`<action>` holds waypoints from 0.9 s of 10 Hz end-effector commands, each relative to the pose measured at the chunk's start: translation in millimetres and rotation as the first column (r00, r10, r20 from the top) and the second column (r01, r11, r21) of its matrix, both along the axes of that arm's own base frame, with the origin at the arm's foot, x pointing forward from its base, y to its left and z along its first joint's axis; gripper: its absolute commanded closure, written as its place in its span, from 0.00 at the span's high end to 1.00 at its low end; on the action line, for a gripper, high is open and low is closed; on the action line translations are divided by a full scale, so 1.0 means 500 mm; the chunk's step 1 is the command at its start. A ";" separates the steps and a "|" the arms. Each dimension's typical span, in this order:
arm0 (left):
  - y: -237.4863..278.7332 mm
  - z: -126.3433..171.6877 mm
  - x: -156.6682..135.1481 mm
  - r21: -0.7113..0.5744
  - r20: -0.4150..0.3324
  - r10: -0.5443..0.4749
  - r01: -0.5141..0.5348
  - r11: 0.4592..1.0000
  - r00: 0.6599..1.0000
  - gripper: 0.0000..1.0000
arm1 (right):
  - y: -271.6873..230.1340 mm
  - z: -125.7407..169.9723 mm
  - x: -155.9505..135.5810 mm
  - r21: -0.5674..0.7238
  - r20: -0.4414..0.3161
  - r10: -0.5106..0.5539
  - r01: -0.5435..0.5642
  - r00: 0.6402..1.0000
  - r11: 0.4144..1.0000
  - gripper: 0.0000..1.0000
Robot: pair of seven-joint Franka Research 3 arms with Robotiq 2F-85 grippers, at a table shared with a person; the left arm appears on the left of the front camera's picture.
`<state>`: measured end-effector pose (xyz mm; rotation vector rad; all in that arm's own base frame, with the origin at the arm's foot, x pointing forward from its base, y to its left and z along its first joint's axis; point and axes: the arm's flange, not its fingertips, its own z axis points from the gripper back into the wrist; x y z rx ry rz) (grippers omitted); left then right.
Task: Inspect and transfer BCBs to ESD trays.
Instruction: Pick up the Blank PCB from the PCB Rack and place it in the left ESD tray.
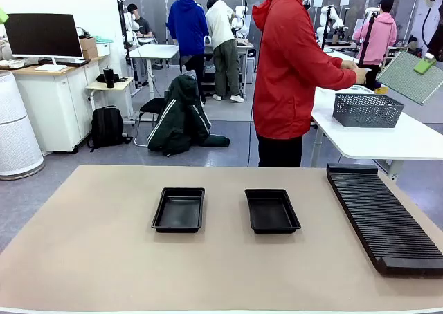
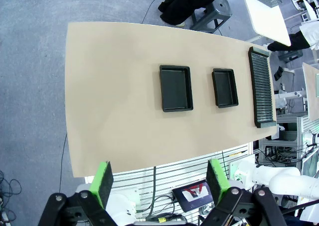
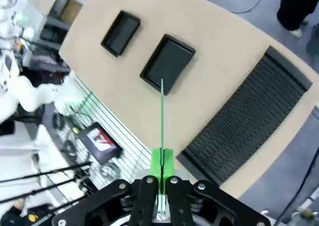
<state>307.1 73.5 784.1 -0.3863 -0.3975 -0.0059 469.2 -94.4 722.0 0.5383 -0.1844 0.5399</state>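
Two empty ESD trays lie side by side mid-table. High at the right, my right gripper is shut on an edge of a BCB, a pale grey-green board held tilted in the air. In the right wrist view the BCB is edge-on, a thin green line rising from the shut right gripper above the nearer tray; the other tray lies beyond. My left gripper stands open and empty, high above the table's near edge, looking down on both trays.
A long black ribbed rack lies along the table's right side. A person in a red jacket stands at the far edge, turned toward a white side table with a dark mesh basket.
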 end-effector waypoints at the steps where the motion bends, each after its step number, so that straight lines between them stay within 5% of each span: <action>1: 0.001 -0.003 -0.003 -0.002 0.001 -0.001 0.001 1.000 1.000 1.00 | 0.012 0.012 -0.003 0.057 -0.082 -0.144 0.149 0.986 0.987 0.02; 5: 0.001 -0.003 -0.003 -0.002 0.001 -0.001 0.001 1.000 1.000 1.00 | -0.007 -0.011 0.008 0.008 -0.262 -0.359 0.374 0.896 0.927 0.02; 6: 0.001 -0.003 -0.003 -0.002 0.001 -0.001 0.001 1.000 1.000 1.00 | -0.008 -0.002 0.002 0.005 -0.180 -0.280 0.285 0.943 0.958 0.02; 9: 0.001 -0.003 -0.003 -0.002 0.001 -0.001 0.001 1.000 1.000 1.00 | -0.008 -0.002 0.002 0.005 -0.180 -0.280 0.285 0.943 0.958 0.02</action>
